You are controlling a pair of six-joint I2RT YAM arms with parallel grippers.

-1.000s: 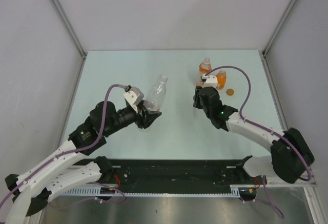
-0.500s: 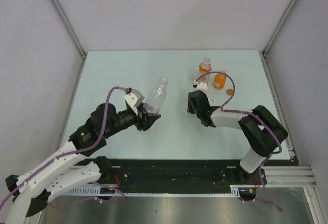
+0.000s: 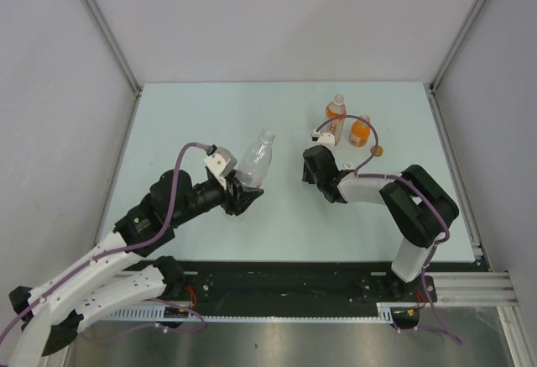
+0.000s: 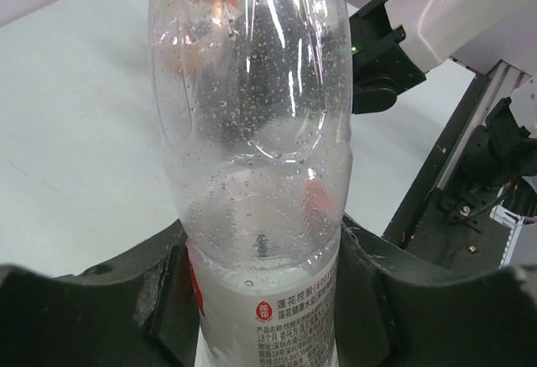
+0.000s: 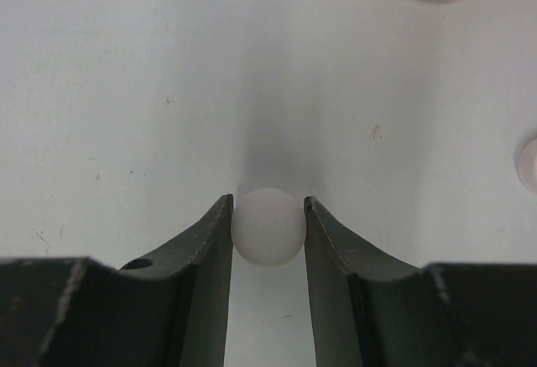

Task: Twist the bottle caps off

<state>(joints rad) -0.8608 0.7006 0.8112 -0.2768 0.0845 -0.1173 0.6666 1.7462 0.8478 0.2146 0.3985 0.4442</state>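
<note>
Two arms reached in from 6 o'clock over the pale green table. Nearest to us, at about 8 o'clock from the table's middle, the left gripper was clamped round the lower body of the clear bottle. In the left wrist view its fingers pressed on both sides of the white-red label. The bottle leaned with its neck toward 1 o'clock and its inner wall was beaded with droplets. Nothing sat on the neck.

At 3 o'clock from that bottle, and apart from it, the right gripper pointed down at the table. Its wrist view showed the loose white cap pinched between the two fingers and touching both. We could not tell whether the cap rested on the tabletop.

Farther out, at 3 o'clock from the right gripper, the orange cap lay alone on the table. The squat orange bottle stood upright at 11 o'clock from it, near but not touching. Farthest, at 11 o'clock again, stood the tall orange-drink bottle, with a fitted white cap on top.
</note>
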